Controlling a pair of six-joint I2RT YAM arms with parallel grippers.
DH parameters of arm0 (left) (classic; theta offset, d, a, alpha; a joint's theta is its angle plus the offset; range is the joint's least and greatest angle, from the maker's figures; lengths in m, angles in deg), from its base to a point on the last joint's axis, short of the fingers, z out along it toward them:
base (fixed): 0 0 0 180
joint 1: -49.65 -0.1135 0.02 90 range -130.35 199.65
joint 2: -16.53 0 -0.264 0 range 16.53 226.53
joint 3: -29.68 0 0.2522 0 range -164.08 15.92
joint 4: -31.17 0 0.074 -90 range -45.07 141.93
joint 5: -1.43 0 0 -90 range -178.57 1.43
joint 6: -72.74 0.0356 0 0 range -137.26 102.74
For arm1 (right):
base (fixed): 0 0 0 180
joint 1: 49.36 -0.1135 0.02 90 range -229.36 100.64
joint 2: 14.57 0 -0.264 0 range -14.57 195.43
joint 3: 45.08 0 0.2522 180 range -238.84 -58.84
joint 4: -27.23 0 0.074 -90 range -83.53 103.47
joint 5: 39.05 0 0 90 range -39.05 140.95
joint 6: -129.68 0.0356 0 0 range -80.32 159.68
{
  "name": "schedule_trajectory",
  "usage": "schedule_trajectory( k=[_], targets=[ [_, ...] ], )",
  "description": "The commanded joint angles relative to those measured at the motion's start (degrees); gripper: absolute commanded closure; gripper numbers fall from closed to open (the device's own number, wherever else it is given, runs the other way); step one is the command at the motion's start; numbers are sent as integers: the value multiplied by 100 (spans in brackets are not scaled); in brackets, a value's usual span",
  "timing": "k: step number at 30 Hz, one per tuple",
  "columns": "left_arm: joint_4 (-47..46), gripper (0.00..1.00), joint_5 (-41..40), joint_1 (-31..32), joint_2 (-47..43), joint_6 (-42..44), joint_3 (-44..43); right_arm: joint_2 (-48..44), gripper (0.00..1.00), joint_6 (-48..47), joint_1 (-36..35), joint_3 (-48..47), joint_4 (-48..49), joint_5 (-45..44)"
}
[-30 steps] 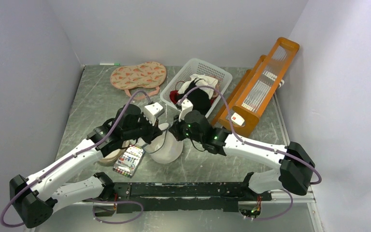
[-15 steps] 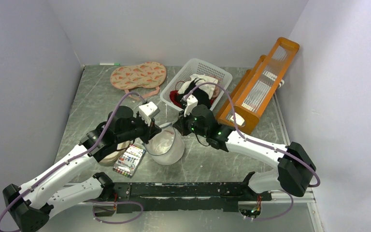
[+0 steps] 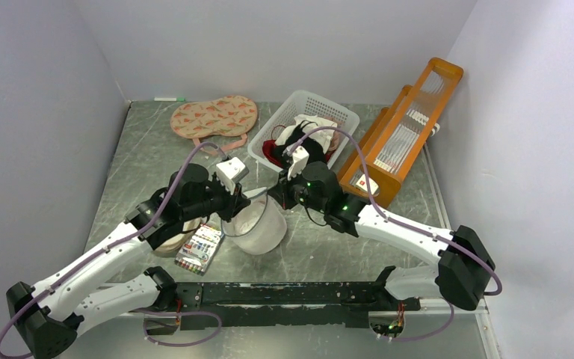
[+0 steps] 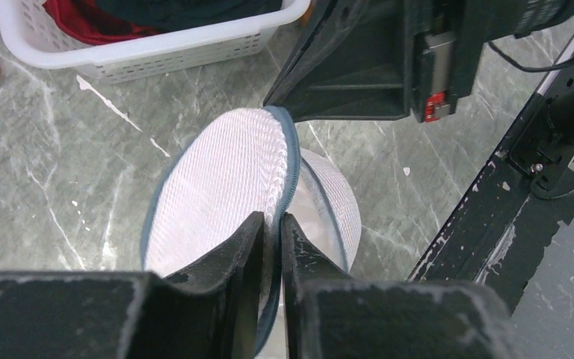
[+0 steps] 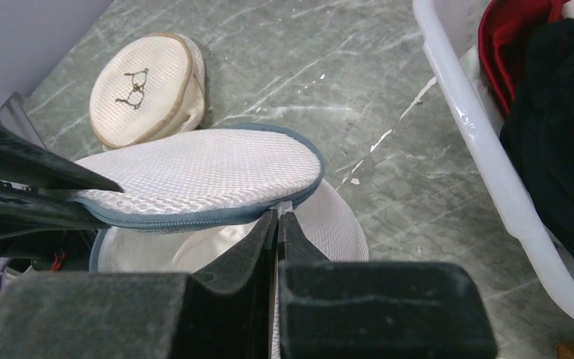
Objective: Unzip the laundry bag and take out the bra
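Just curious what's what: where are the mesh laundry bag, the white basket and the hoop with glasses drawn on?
laundry bag [image 5: 202, 168], right wrist view, lifted lid.
white basket [image 4: 172, 56], left wrist view, side wall.
hoop [image 5: 140, 88], right wrist view, fabric face.

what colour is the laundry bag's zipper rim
Slate blue-grey zipper rim on the laundry bag; clearest in right wrist view.

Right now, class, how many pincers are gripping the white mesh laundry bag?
2. The left pincer clamps the raised lid's rim of the laundry bag; the right pincer pinches its rim just under that lid.
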Motion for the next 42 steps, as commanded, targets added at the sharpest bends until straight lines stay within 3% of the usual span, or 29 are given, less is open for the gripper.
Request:
schedule_trajectory(
  k=[1,7,13,16,27,35,42],
  targets=[
    [-187,73,-278,-22,120,28,-12,-244,100,-30,16,-15,283,118],
    [-108,47,-519,-13,256,14,-6,-252,100,22,12,-38,335,240],
    [15,40,-526,-14,519,27,-79,-261,100,50,12,-60,346,339],
    [-21,23,-415,-12,513,29,-57,-224,100,79,12,-106,317,427],
    [-5,19,-227,-17,713,49,-90,-196,100,110,-14,-138,391,887],
    [58,44,-253,-19,815,45,-134,-110,100,30,-171,-155,437,1234],
    [26,84,-335,-14,572,55,-113,-218,100,22,-204,-119,276,932]
  ],
)
